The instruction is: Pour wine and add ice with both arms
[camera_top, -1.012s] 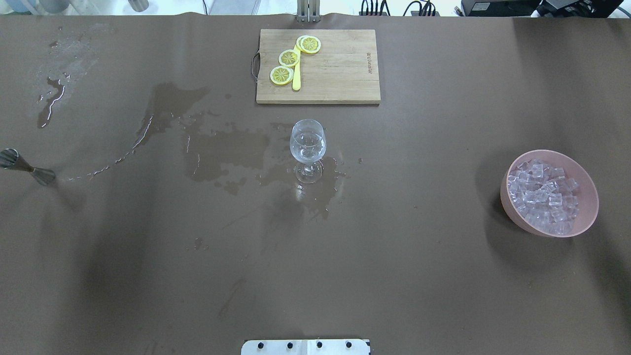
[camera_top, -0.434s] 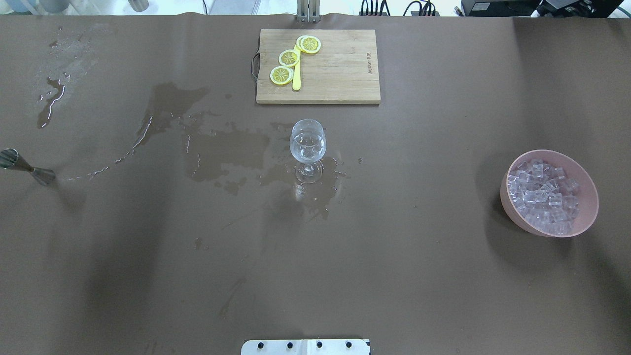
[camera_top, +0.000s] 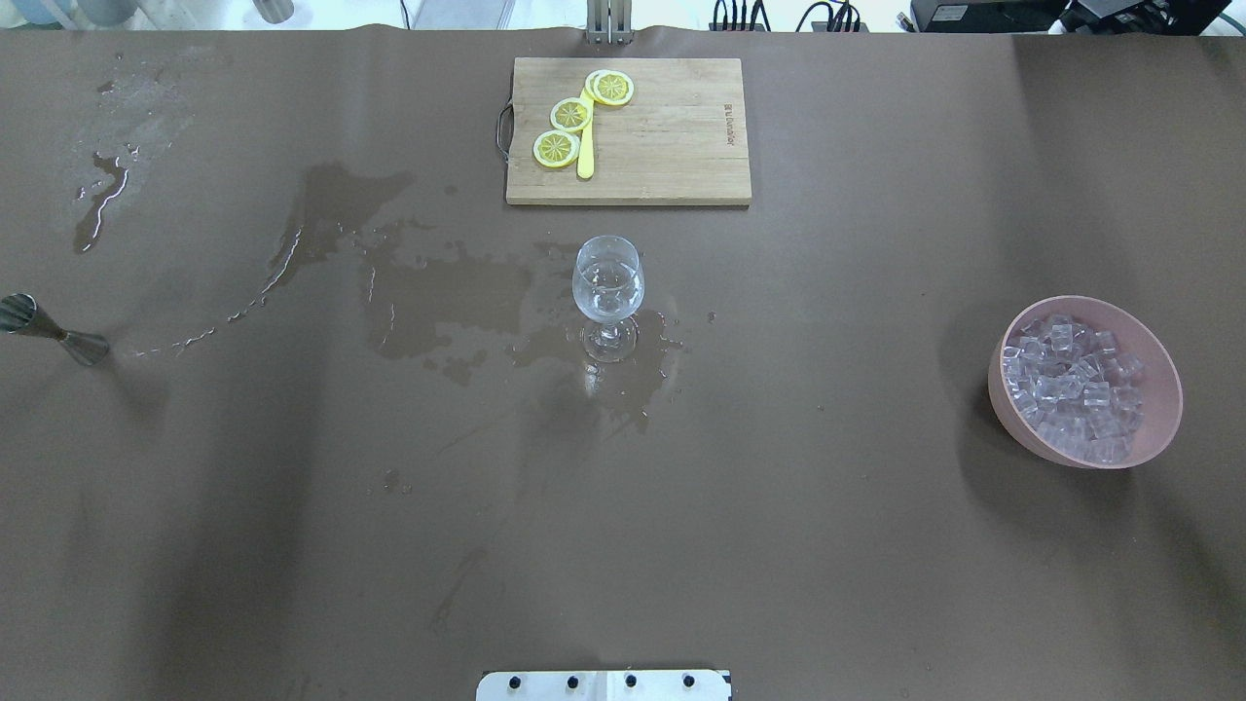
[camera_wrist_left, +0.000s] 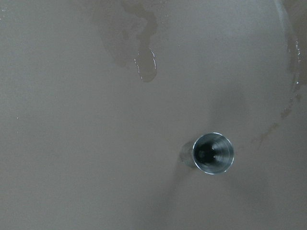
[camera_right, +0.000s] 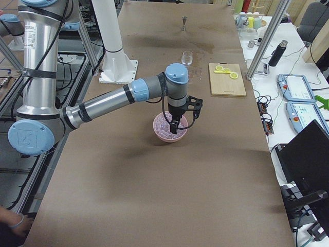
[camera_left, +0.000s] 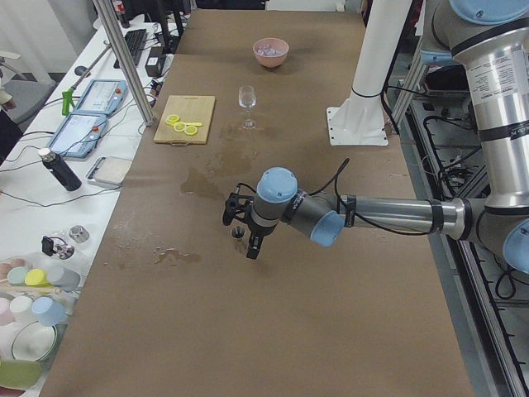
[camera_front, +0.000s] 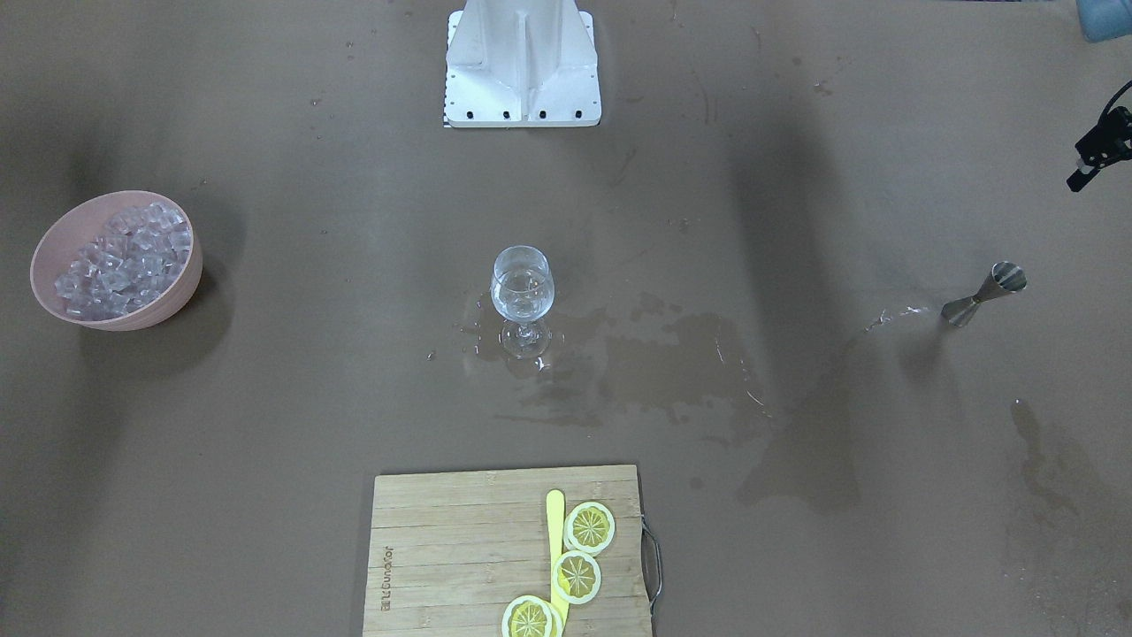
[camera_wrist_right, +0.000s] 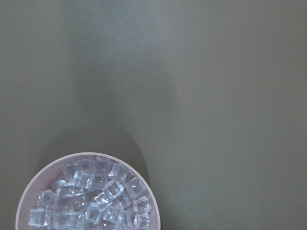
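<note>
A stemmed wine glass stands upright near the middle of the brown surface. The wine sits in it, a small clear pool low in the bowl. Wet patches spread from the glass's foot toward the robot's left, and a thin trail of drops runs on toward a steel jigger that stands upright well out on that side.

Beyond the glass lies a wooden cutting board with three lemon slices and a yellow stick on it. A burnt-in brand mark runs along one end of the board, too small to read.

The ice is heaped in a pink bowl far to the robot's right, well apart from the glass. The right wrist view looks straight down on the cubes.

The left arm reaches across the surface, and the left pincer hangs near the jigger and well above it. The left wrist view looks down into the jigger's open cup. Only the side view shows this pincer clearly, wide open and empty.

The right arm stretches out, with the right pincer pointing down over the bowl. This pincer is wide open too.

A white base plate is bolted at the robot's edge.
</note>
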Robot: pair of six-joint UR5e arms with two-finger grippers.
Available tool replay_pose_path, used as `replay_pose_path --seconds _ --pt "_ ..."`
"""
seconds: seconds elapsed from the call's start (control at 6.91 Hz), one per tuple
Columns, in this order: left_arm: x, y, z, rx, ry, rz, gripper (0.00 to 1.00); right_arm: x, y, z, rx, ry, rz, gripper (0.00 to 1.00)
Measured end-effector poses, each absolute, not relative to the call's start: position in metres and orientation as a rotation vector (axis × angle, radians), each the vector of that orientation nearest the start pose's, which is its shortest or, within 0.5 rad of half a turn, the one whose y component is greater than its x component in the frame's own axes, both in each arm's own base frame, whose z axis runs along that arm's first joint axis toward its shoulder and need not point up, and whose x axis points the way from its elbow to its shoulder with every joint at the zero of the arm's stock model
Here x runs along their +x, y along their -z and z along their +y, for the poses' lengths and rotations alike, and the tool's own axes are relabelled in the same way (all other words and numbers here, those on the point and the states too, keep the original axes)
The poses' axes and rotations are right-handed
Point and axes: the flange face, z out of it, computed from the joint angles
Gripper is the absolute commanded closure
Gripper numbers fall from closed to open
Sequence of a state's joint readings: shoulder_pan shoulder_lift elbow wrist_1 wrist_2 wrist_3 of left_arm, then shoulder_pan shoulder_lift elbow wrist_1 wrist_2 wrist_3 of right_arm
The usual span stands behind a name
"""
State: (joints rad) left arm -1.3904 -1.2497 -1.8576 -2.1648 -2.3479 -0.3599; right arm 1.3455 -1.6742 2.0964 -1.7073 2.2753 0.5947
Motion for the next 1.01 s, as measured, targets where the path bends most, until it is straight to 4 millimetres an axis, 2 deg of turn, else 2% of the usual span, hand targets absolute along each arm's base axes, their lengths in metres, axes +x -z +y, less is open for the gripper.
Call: replay_pose_path --seconds 0.58,0.72,1.01 --pt "-0.001 -0.672 -0.334 0.443 0.035 0.963 0.02 -0.087 -0.466 -0.436 -0.069 -0.235 -0.732 0.00" --pt "-0.002 -0.684 -0.325 0.465 0.054 0.987 0.02 -0.095 -0.467 -0.436 -0.075 -0.230 -0.727 0.00" --pt "-0.002 -0.689 -0.320 0.492 0.061 1.014 0.02 -0.118 -0.464 -0.443 -0.076 -0.246 -0.730 0.00"
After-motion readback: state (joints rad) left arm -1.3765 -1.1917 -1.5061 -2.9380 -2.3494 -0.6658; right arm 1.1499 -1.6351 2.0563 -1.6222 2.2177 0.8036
